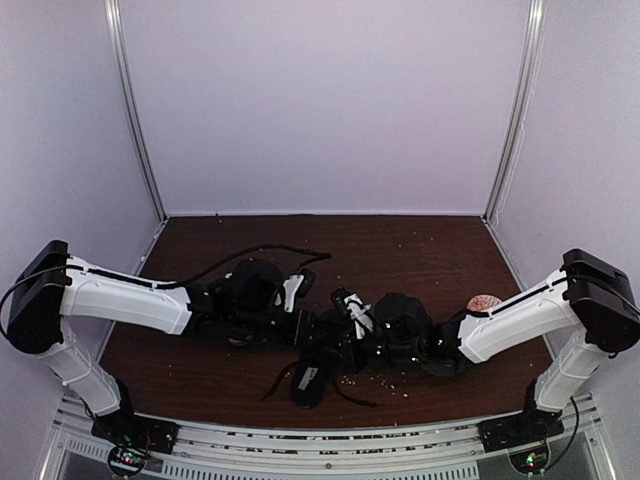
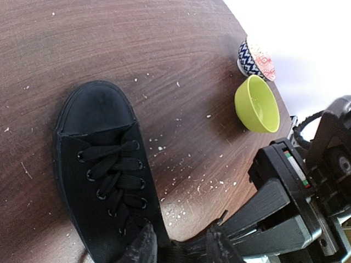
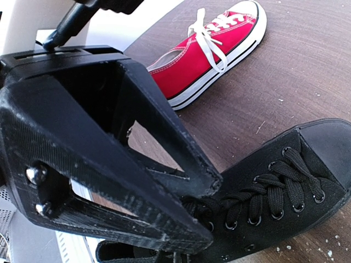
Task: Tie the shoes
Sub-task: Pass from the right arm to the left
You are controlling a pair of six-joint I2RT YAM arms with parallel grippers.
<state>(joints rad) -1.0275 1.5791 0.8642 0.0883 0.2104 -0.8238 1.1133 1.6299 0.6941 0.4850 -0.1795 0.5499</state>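
- The black shoe lies on the bench right under both of my grippers, near the near edge and about midway between the two arm bases.
- From either wrist view its long axis runs away from the gripper. The toe cap is at the far end, and the ankle end of the lacing sits at the fingertips.
- The laces are threaded through the eyelets but I see no bow. From above, loose black ends trail onto the bench either side of the shoe.
- The left gripper is at the top of the lacing, jaws partly apart with a dark strip between them. I cannot tell whether that strip is a lace or whether it is pinched.
- The right gripper is fully closed, its tips down on the uppermost crossings. I cannot make out whether a lace is caught in it.
- Both arms are equally near the shoe. My guess is the next move hangs on pulling the ends outward, across the shoe's axis.
- The red sneaker sits well apart beyond the black one, a loose white lace draped over it, with neither gripper near.
- A green bowl and a patterned cup stand near each other on the right side, clear of the shoes.
- The bench is dark wood grain dotted with pale crumbs, and plain pale walls close it in.
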